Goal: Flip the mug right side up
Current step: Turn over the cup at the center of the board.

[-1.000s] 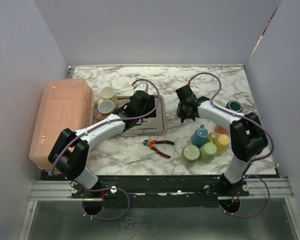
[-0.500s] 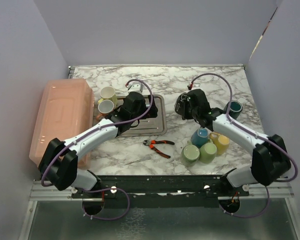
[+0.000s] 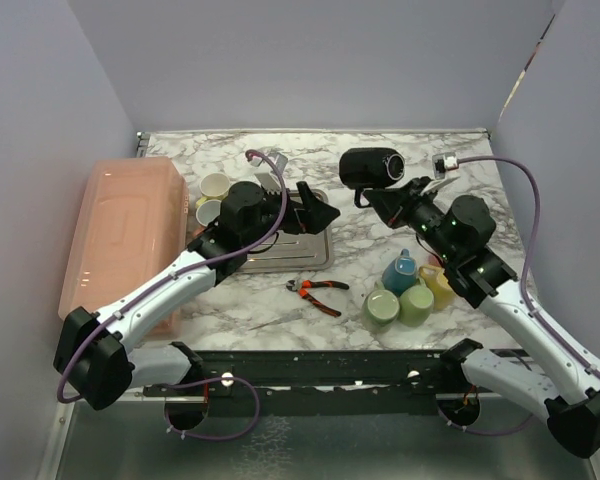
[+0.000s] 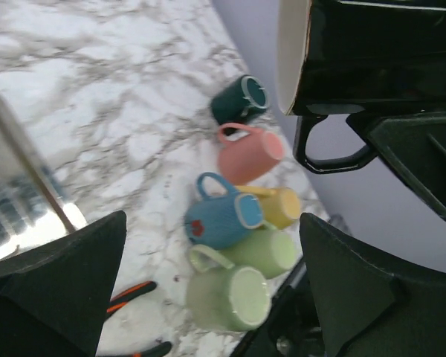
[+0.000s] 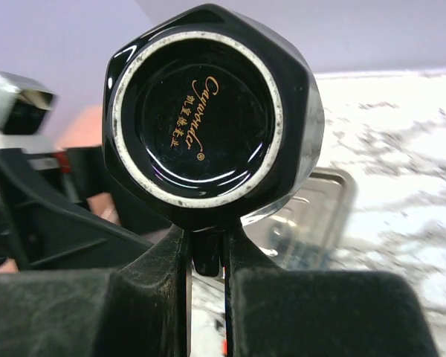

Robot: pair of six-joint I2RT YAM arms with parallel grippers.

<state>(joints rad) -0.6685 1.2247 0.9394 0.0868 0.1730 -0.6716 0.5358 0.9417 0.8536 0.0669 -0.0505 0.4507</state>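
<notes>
1. Top external view. Task item: a glossy black ceramic mug [image 3: 372,167], raised clear of the white-and-grey marble tabletop [image 3: 280,150] above its far middle.
   - The mug lies on its side, neither inverted nor upright.
   - The right jaws are clamped on its handle from the near-right.
   - The left jaws stand spread wide and empty, just left of the mug, over a shallow steel tray [image 3: 315,255].
   - Progress, as judged: about half the turn is made. Left to do: roll the mouth upward, set the base down, release.
2. Top external view, surroundings.
   - A pink plastic tub [image 3: 120,230] sits at the left edge.
   - Two cream mugs [image 3: 216,186] stand beside the tray.
   - Orange-handled pliers [image 3: 318,292] lie near the middle.
   - A cluster of blue, green and yellow mugs [image 3: 398,270] lies under the right arm.
   - Likely obstructions: the left jaws close by, and the tray rim below.
3. Left wrist view.
   - The jaws are far apart with nothing between them.
   - The black mug fills the upper right, showing its cream inner rim and its handle.
   - Below lie a dark teal mug [image 4: 238,104], a pink mug [image 4: 249,152] and the coloured cluster, all standing.
4. Right wrist view.
   - The mug's base faces the lens, showing a pale unglazed ring and gold lettering.
   - The jaws are pinched on the handle under it.
   - A corner of the tray shows behind.
</notes>
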